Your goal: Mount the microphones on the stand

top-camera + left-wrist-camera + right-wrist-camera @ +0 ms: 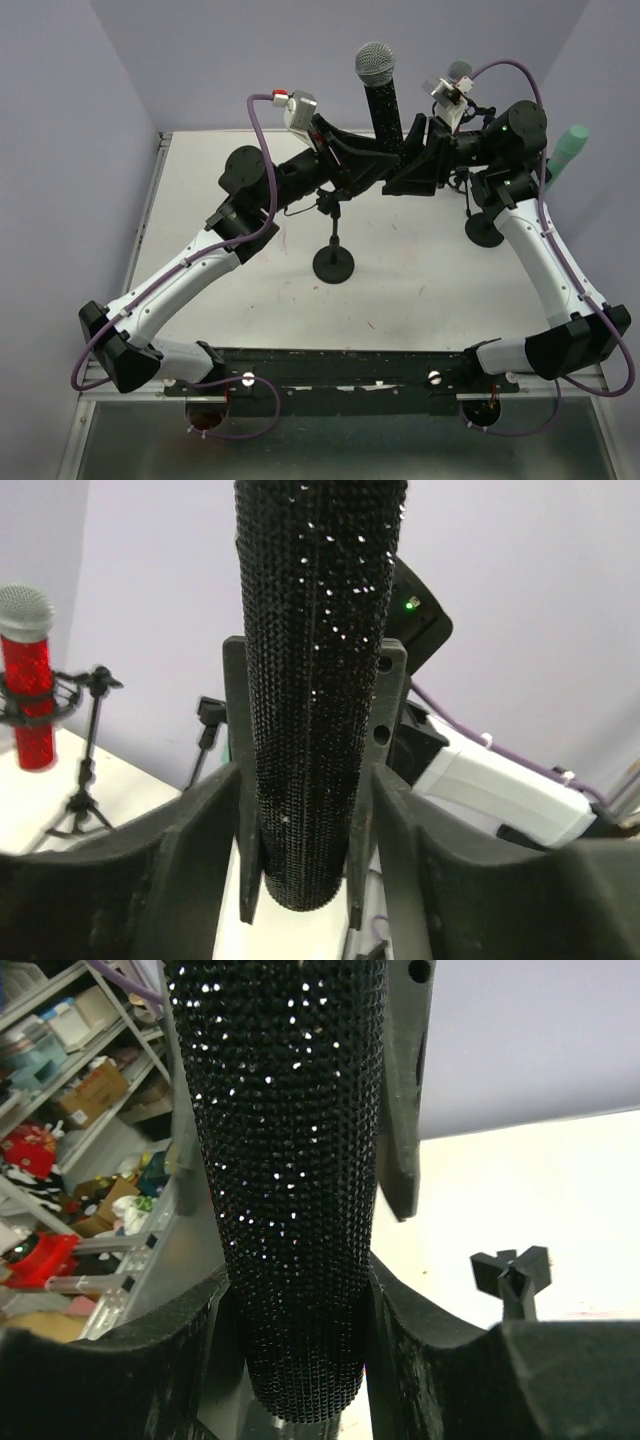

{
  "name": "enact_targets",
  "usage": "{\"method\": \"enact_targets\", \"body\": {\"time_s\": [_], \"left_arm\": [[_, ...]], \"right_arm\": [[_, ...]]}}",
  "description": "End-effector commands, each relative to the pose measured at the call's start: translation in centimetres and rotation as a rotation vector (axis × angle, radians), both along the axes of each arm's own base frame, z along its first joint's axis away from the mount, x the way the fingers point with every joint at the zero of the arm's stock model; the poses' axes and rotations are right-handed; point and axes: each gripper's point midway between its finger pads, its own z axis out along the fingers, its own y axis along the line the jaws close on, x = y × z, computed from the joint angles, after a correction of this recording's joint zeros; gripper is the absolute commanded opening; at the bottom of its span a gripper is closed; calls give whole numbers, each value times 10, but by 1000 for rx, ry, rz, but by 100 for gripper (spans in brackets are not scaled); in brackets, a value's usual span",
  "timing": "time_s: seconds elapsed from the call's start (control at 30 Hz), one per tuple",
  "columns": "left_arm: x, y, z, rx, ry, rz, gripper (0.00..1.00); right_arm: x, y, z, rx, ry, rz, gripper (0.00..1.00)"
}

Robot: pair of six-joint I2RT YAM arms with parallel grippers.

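Note:
The black microphone (385,105), glittery with a silver mesh head, stands upright in the air above the table's back. Both grippers hold its lower body from opposite sides: my left gripper (378,160) from the left, my right gripper (408,152) from the right. In the left wrist view the black microphone (315,680) sits between my fingers (205,830), and the other gripper's thin fingers flank it. In the right wrist view both pads (400,1310) press the black microphone (285,1160). An empty stand (333,262) is below and to the left. The red microphone (28,695) sits clipped in another stand.
The mint-green microphone (567,150) stands at the far right edge, behind the right arm. A second stand base (485,230) lies under the right arm. An empty clip top (512,1272) shows to the right of the held microphone. Purple walls close in the back and left.

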Motion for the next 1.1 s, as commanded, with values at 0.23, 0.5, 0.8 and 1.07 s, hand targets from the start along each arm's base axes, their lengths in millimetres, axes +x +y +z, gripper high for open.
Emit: {"method": "enact_targets", "body": {"time_s": [0.23, 0.5, 0.8, 1.07], "left_arm": [[-38, 109, -21, 73, -283, 323, 99], [-46, 152, -121, 409, -251, 266, 98], [-16, 144, -172, 604, -339, 133, 98], [1, 123, -172, 552, -546, 19, 98]], "right_arm": [[0, -8, -38, -19, -57, 26, 3], [74, -4, -77, -232, -190, -283, 3], [60, -11, -108, -229, -465, -197, 3], [51, -7, -132, -184, -478, -130, 4]]}}
